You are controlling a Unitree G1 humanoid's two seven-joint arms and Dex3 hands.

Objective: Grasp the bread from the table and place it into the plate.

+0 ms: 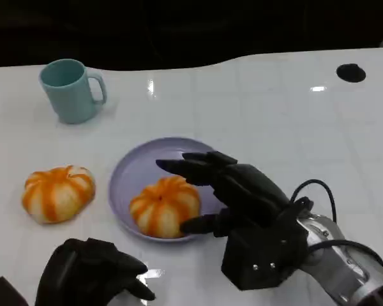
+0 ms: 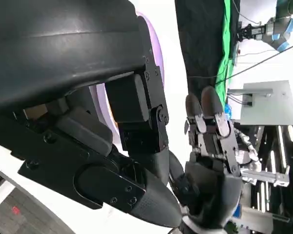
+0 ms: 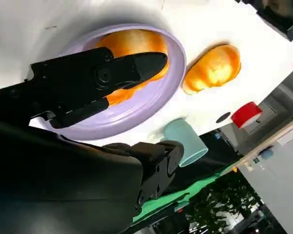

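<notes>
One orange-striped bread roll (image 1: pixel 164 205) lies in the lilac plate (image 1: pixel 131 172), toward its front. My right hand (image 1: pixel 242 197) hovers just right of it. Its fingers are spread, some reaching over the roll's far side and the thumb near its front edge, and they hold nothing. The right wrist view shows the same roll (image 3: pixel 132 46) in the plate (image 3: pixel 151 105) beyond my fingers (image 3: pixel 132 66). A second roll (image 1: pixel 57 193) sits on the table left of the plate. My left hand (image 1: pixel 89 274) hovers at the front left, fingers curled in, empty.
A teal mug (image 1: pixel 69 90) stands at the back left, handle to the right. A small black round spot (image 1: pixel 351 72) marks the table's far right. The white table's back edge curves just behind the mug.
</notes>
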